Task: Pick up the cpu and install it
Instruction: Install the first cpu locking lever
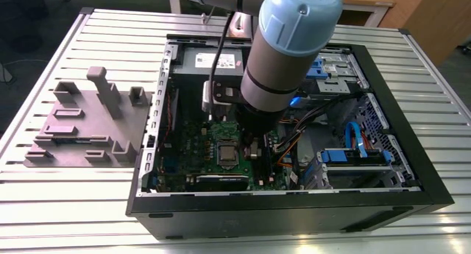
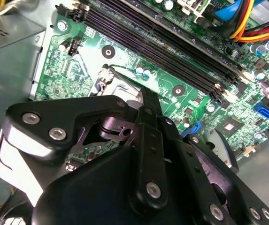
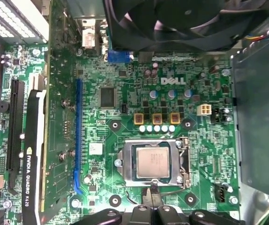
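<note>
Pincer [image 3: 152, 199] just beside socket, cpu [image 3: 152, 163] seated within it

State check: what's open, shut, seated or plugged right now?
PC case: lying on its side, side panel off.
cpu: lying flat in the socket.
Socket frame: around the cpu; latched or not, cannot tell.
Hand: just above the board beside the socket, touching nothing visible.
Graphics card: seated in its slot.
Memory slots: a module in one of them.
</note>
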Tool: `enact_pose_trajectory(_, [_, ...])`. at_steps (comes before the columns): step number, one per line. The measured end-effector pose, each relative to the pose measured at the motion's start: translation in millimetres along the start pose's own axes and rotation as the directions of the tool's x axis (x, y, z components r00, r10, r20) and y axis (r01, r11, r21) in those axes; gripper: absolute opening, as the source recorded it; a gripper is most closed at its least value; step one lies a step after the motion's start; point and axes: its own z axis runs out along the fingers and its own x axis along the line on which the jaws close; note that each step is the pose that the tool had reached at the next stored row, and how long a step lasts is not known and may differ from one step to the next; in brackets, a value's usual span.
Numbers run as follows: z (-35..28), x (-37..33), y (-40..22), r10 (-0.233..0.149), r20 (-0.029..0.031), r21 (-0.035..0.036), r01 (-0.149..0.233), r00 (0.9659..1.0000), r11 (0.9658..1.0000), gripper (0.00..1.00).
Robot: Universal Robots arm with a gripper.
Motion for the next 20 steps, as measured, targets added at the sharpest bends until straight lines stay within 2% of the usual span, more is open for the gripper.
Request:
enact_pose_trajectory(7, [4.0,5.3,-0.4,-0.014,-0.0035,-0.0009,0.014,0.9999,0.9999,0.1])
enact_pose_trajectory(11, [7.2,6.7,-0.7,-0.023,-0.0084,-0.0014,0.023,0.9997,0.9997,0.1])
enact_pose_trajectory(20, [14.8,9.6,-1.4,-0.04,-0.0135,-0.0021,0.04,0.9991,0.9992,0.1])
